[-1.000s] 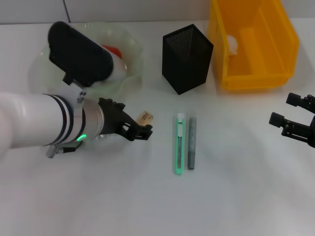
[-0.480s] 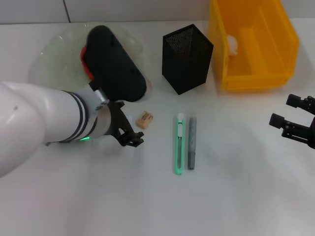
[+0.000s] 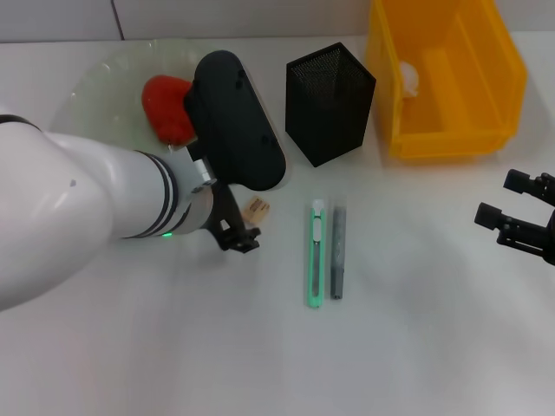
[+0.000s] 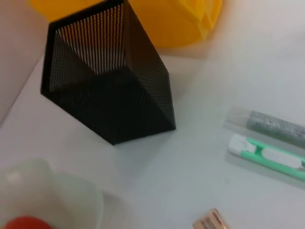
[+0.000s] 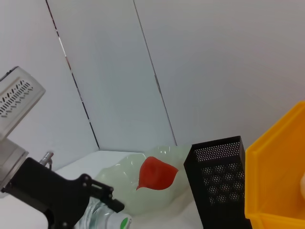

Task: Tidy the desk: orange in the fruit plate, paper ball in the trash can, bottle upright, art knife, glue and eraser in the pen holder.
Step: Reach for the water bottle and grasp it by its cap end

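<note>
**A:** Since the earlier head frames the left arm has swung rightward across the frame; its black wrist housing, which hid the plate, now sits beside the pen holder, and the orange is exposed. Go through it, biggest first.

**B:** Yellow trash can (image 3: pixel 447 78), upper right, with the white paper ball (image 3: pixel 409 78) inside against its left wall. Pale green fruit plate (image 3: pixel 95 87), upper left, holding the orange (image 3: pixel 166 106). Black mesh pen holder (image 3: pixel 330 102), upper centre, upright, just left of the trash can.

**A:** Grippers?

**B:** Left gripper (image 3: pixel 236 232), centre-left, low over the table, its tip just beside the eraser (image 3: pixel 257 207). Jaw state: open. Right gripper (image 3: pixel 520 211) at the right edge, well apart from everything, fingers spread, holding nothing.

**A:** Small items?

**B:** Green art knife (image 3: pixel 315 254) and grey glue stick (image 3: pixel 337 251) lie side by side at frame centre, below the pen holder. The right wrist view shows a clear bottle (image 5: pixel 107 220) at its lower left; upright or lying, cannot tell.
</note>
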Available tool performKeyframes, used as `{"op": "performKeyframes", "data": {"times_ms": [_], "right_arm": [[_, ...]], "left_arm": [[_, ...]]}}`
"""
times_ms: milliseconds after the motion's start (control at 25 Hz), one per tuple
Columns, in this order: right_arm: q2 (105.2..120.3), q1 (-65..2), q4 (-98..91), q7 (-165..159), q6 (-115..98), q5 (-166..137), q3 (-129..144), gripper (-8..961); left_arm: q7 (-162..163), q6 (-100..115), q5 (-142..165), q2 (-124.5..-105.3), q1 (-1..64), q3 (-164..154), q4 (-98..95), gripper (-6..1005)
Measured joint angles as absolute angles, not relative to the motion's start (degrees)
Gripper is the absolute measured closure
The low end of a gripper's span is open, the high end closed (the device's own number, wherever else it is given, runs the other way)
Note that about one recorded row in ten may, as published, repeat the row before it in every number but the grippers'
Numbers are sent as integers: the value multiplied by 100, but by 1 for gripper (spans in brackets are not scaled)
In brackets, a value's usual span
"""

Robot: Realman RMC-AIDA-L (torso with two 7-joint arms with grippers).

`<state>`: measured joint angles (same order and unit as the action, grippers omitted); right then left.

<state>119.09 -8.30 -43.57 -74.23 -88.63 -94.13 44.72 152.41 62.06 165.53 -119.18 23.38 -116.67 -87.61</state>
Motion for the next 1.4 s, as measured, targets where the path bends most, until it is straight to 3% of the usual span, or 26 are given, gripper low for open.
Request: {"op": "performKeyframes", "data": {"times_ms": [1400], "right_arm": [[11893,-886,-4189,-7498,-8986,-9422,4451,104]], "left_arm": [[14203,5507,16576,-11907,2462,-11539,-8056,294]]}}
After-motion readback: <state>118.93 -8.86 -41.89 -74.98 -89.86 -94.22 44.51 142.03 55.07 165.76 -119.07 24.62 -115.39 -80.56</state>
